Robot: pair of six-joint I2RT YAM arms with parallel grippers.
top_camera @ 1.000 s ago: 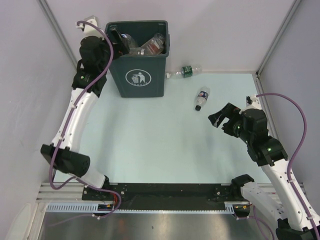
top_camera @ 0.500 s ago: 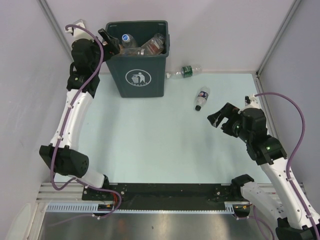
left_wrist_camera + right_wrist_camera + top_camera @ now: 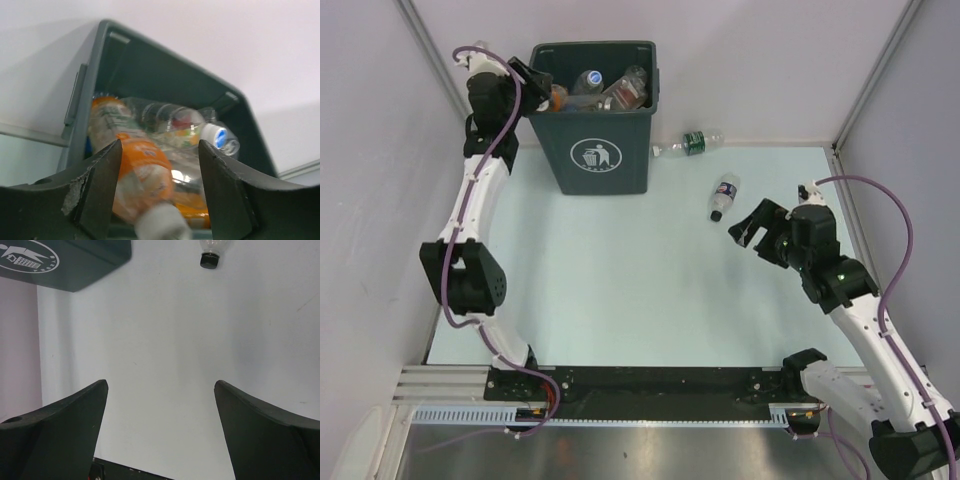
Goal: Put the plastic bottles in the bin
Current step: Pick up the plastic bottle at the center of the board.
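Left gripper (image 3: 159, 145) was up at the left rim of the bin (image 3: 620, 150), jaws apart, and through the wrist camera I had an orange bottle (image 3: 142, 165) showing between the fingers. It looked clear of the right finger, so I read it as lying on the heap inside the bin and not clamped, though its near end was blurred. The bin was packed close to the brim with other bottles.

Two were left out on the table (image 3: 620, 290). The black-capped bottle (image 3: 723, 194) was the one I cared about, lying flat just beyond the right gripper (image 3: 748, 226). Those jaws stood wide with nothing in them. From the right wrist I caught only the black cap, at the top edge and a touch right of centre, pointing back at me. Its long axis ran away from the jaws, cap nearest, base towards the far wall. By my reckoning the right arm was far the nearer, and I'd need to go forward and square the fingers across the body.

The green-labelled bottle (image 3: 693, 143) lay crosswise by the far wall, right of the bin
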